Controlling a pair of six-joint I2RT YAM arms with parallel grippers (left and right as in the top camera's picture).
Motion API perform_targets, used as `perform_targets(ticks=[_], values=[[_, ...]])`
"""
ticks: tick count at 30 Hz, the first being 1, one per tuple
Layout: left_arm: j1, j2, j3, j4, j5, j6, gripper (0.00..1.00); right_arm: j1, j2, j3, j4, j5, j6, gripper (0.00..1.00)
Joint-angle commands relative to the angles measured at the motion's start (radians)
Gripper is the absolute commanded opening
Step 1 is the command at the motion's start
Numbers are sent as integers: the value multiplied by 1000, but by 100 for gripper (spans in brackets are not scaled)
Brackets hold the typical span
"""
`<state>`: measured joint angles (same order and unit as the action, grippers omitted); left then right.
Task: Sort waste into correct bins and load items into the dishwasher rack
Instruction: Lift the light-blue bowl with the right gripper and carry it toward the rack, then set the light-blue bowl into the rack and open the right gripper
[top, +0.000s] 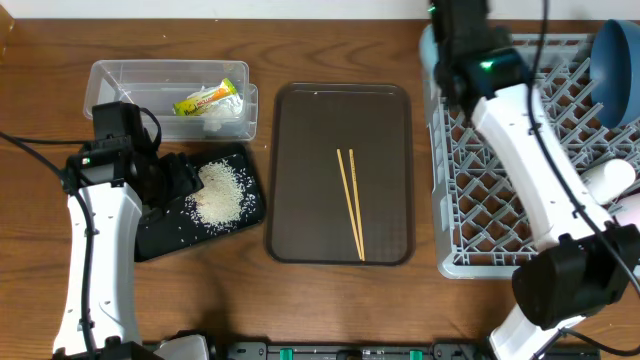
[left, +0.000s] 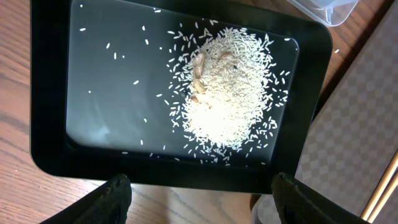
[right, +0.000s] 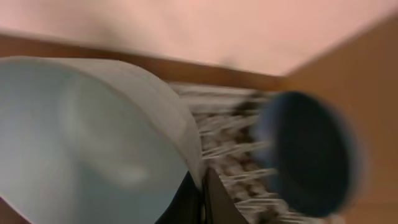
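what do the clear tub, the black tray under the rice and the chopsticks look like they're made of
clear tub: see-through plastic, slightly glossy; the wrapper shows through its walls.
black tray: likely hard plastic, smooth and shiny; it reflects light.
chopsticks: probably wood or bamboo, pale tan and matte, but too thin to be sure.
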<state>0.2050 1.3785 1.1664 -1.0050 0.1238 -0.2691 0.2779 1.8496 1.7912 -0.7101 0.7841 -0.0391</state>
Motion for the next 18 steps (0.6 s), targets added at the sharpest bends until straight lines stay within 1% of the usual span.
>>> perform_targets(ticks=[1, 5, 11, 14, 18], values=[[4, -5, 10, -2, -12, -5, 75, -54, 8, 13, 31, 235, -53, 1], [4, -5, 9, -3, -12, -5, 75, -117, 27, 12, 35, 279, -54, 1], [4, -5, 10, -2, -12, -5, 76, -175, 99, 11, 44, 436, -82, 2], [4, -5, 9, -3, -12, -5, 75, -193, 139, 11, 78, 504, -82, 1], [4, -5, 10, -2, -12, -5, 76, -214, 190, 11, 97, 518, -66, 1]])
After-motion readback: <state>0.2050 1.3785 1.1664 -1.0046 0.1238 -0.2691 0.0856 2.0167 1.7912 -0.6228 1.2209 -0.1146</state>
